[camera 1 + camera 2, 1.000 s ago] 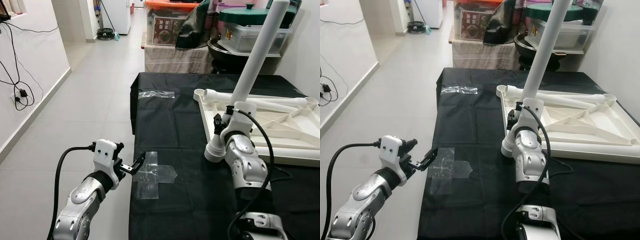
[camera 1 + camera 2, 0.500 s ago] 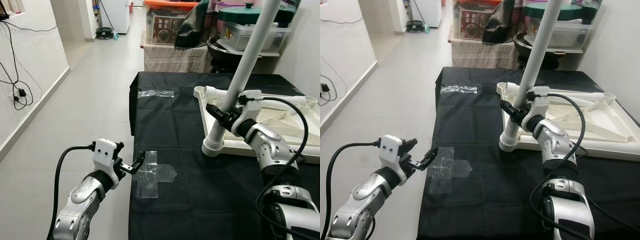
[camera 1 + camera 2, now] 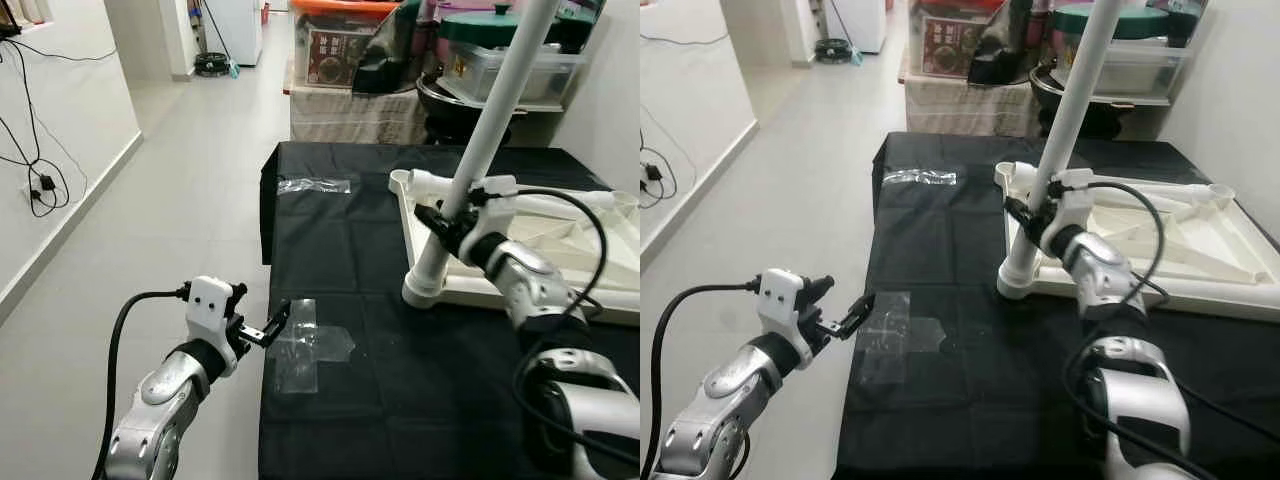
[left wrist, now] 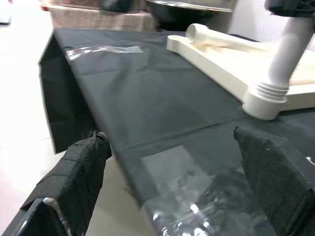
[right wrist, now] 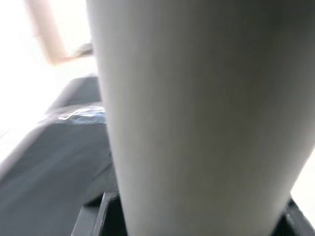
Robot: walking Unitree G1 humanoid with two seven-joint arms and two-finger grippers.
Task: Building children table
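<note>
Black cloth covers the table (image 3: 400,380) in a pale-tiled room, clear tape (image 3: 305,345) stuck near its left edge and storage boxes (image 3: 500,60) behind. The right end effector (image 3: 447,222) clenches the white table leg (image 3: 490,140), which stands tilted with its foot at the near-left corner of the upturned white tabletop (image 3: 560,245). The left end effector (image 3: 272,322) hovers released at the table's left edge, well apart from the leg.

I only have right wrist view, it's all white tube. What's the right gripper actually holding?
Observer: The right gripper is clamped on a long white table leg, leaning slightly.
Operator: Where's its bottom end?
Observer: Its threaded foot sits at the near corner of the upturned white tabletop, on the black cloth.
Operator: Left arm doing anything?
Observer: The left gripper is open at the cloth's left edge, by a patch of clear tape.
</note>
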